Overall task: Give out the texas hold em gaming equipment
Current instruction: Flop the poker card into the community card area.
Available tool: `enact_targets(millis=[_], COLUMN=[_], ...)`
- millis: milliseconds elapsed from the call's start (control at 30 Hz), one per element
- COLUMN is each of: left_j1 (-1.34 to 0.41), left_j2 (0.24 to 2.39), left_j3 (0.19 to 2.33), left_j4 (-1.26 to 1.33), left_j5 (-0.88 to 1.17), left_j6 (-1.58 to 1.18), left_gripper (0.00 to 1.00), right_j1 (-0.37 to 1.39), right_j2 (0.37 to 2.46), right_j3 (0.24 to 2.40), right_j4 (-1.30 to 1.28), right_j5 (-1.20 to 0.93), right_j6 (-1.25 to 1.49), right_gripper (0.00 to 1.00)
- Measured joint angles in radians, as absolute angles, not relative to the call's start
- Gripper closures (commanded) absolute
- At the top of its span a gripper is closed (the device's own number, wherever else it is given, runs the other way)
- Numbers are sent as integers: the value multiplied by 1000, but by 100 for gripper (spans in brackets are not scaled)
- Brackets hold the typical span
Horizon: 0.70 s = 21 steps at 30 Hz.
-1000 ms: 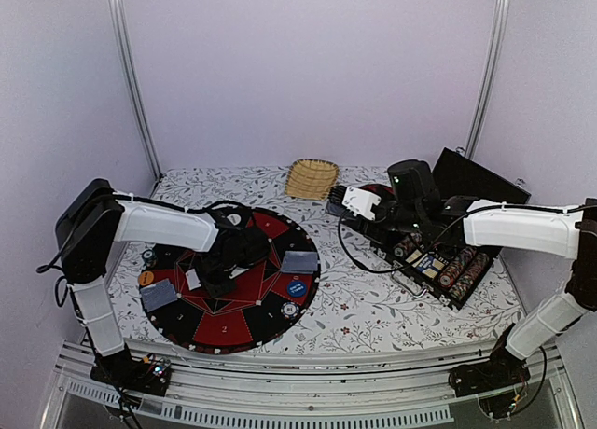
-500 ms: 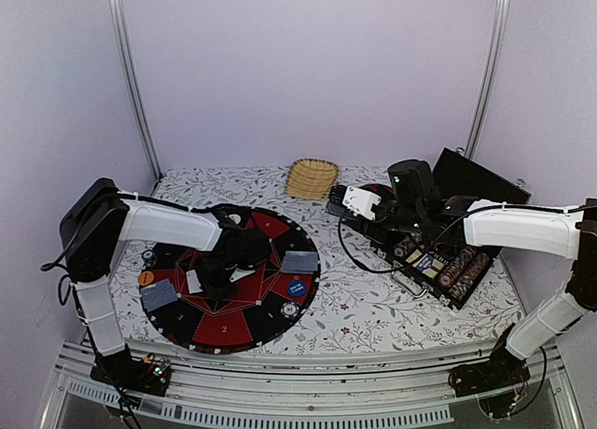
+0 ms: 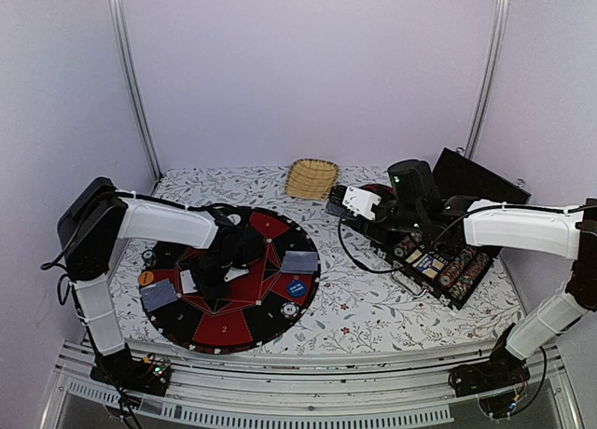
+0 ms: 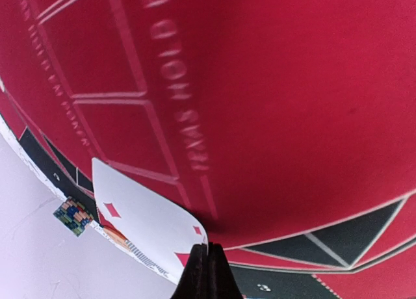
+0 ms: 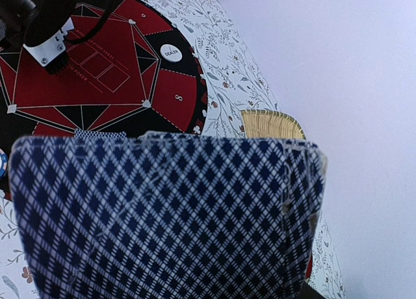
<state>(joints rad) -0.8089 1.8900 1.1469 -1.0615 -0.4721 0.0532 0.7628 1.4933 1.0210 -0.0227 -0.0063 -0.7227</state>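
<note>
Moved: left claw (image 4: 207,273) has slid toward the left edge of the mat (image 3: 270,226).
Left claw: pressed together, pinching a corner of the card (image 4: 140,214); the card extends leftward.
Right claw (image 3: 359,203): holds the deck (image 5: 169,214), right side of the table (image 3: 373,308).

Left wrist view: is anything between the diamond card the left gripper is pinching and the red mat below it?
Nothing visible does. The left gripper is shut on the diamond card at its edge, and the red mat beneath it, outlined boxes included, lies bare in that view.
</note>
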Motion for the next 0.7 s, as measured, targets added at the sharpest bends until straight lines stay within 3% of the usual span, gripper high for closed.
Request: enact_targets(millis=[467,700], left_j1=[-784,-792], left_j2=[1851,1851], left_j3=[1143,1143], left_j4=[-1062,-1061], left_j5=[-426,-400], left_j6=[72,81], left_gripper=[100,64], right_j1=[763,763], right_j2=[1493,1493], right_j3=[1021,1021], right_j4=[-23,-23], right_j5=[-6,-6], right_j6=[-723,-724], right_gripper=[52,52])
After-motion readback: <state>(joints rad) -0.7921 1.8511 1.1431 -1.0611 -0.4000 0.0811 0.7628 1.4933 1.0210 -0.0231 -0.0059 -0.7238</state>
